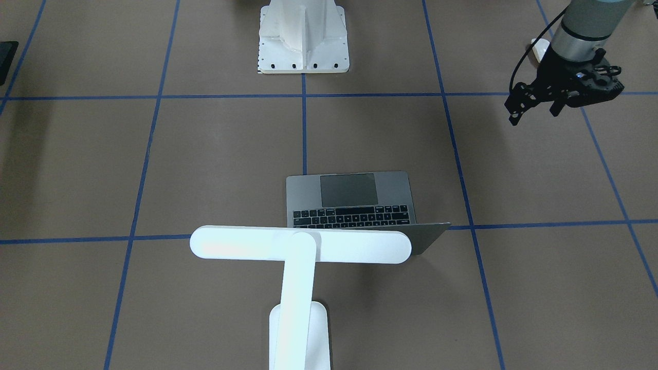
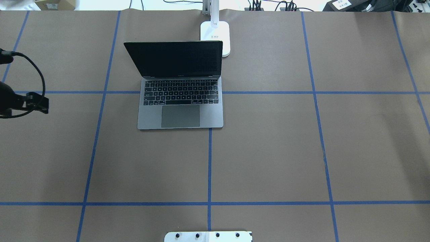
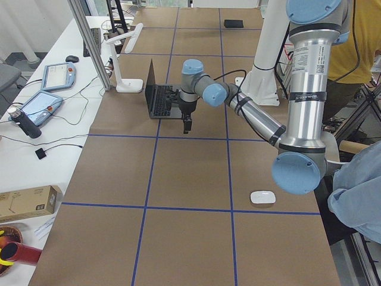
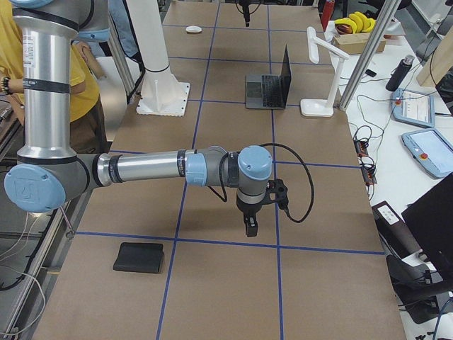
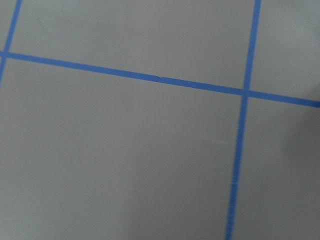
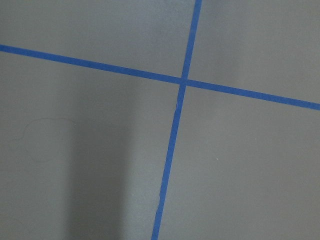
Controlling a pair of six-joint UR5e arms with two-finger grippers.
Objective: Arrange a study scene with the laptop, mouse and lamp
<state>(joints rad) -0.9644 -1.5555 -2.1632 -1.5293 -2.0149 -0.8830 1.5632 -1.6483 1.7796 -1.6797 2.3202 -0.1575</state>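
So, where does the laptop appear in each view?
Exterior front-facing: laptop at centre, just above the lamp head.
Overhead exterior: upper centre, lamp base behind it.
Exterior left: upper middle, right of the lamp.
Exterior right: upper middle, left of the lamp.
Left wrist-mounted: not in it.
Right wrist-mounted: not in it.
Shared landmark: the lamp.

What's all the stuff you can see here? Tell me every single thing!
laptop: one, grey, open, middle of the table
lamp: one, white, behind the laptop at the table's far edge
mouse: one, white, left end of the table, robot's side
mat: one, black, right end of the table, robot's side
pedestal: one, white, robot's edge of the table
table: one, brown with blue tape lines
tablets: two, grey-blue, on the white side bench
left gripper: one, black, jaws open, above the table's left part
right gripper: one, black, above the table's right part, jaws unclear
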